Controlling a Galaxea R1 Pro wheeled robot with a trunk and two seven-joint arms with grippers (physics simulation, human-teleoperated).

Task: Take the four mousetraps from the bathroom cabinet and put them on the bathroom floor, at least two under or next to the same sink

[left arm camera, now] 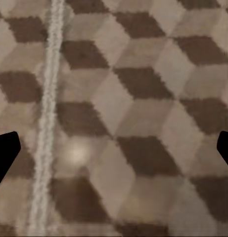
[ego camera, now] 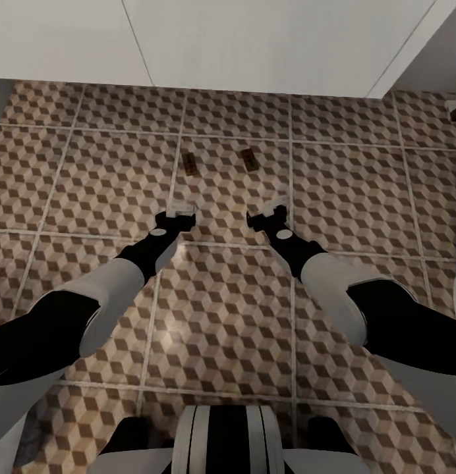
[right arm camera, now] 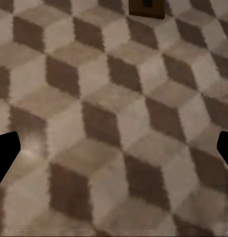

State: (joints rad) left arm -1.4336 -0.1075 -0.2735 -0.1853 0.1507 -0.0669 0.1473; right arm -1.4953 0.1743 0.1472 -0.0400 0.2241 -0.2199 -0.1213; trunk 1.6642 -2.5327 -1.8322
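Both grippers, left [ego camera: 180, 214] and right [ego camera: 270, 214], are hovering wide open, empty, mid-frame; we are leaving both mousetraps [ego camera: 190, 163] [ego camera: 249, 158] flat beside the sink [ego camera: 267, 39].

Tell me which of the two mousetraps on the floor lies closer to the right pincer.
The right-hand mousetrap, just ahead of the right pincer on the bathroom floor. The other mousetrap lies further left, ahead of the left pincer.
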